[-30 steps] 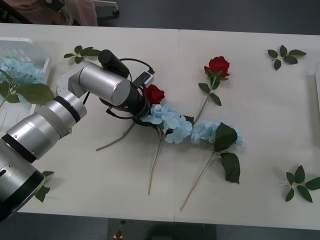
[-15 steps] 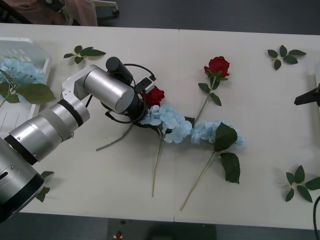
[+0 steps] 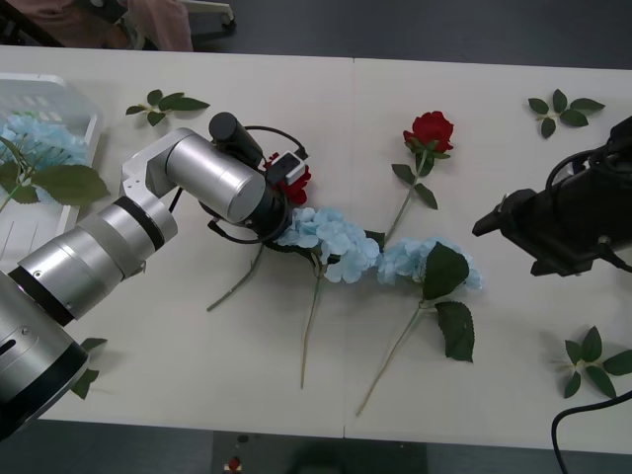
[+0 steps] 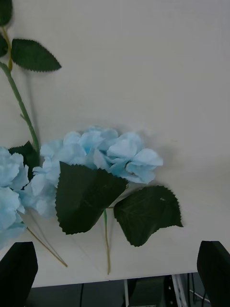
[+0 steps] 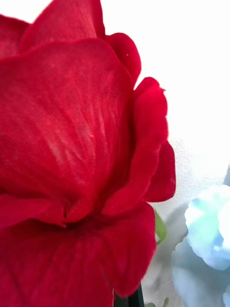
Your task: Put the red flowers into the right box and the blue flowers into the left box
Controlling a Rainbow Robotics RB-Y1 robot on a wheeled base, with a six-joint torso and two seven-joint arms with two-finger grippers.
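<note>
My left gripper (image 3: 292, 190) sits at a red flower (image 3: 299, 181) in the middle of the table, shut on it just under the bloom. That bloom (image 5: 72, 153) is right up against the left wrist camera, with a black fingertip (image 5: 130, 299) below it. Its stem (image 3: 237, 281) trails toward the front left. My right gripper (image 3: 482, 226) hovers open over the right blue flower (image 3: 407, 259), whose cluster (image 4: 103, 153) lies beyond the two black fingers (image 4: 19, 268). A second blue flower (image 3: 336, 239) touches the held rose. Another red flower (image 3: 429, 128) lies farther back. The left box (image 3: 87, 111) holds a blue flower (image 3: 39, 138). The right box is hidden.
Loose green leaf sprigs lie at the back left (image 3: 164, 101), back right (image 3: 563, 107), front right (image 3: 592, 361) and front left (image 3: 85, 375). The right flower's big leaves (image 4: 143, 213) spread toward the table's front edge (image 3: 395, 434).
My right arm has come in from the right edge to above the right blue flower. The held red flower shifted slightly and its stem end swung toward the front.
</note>
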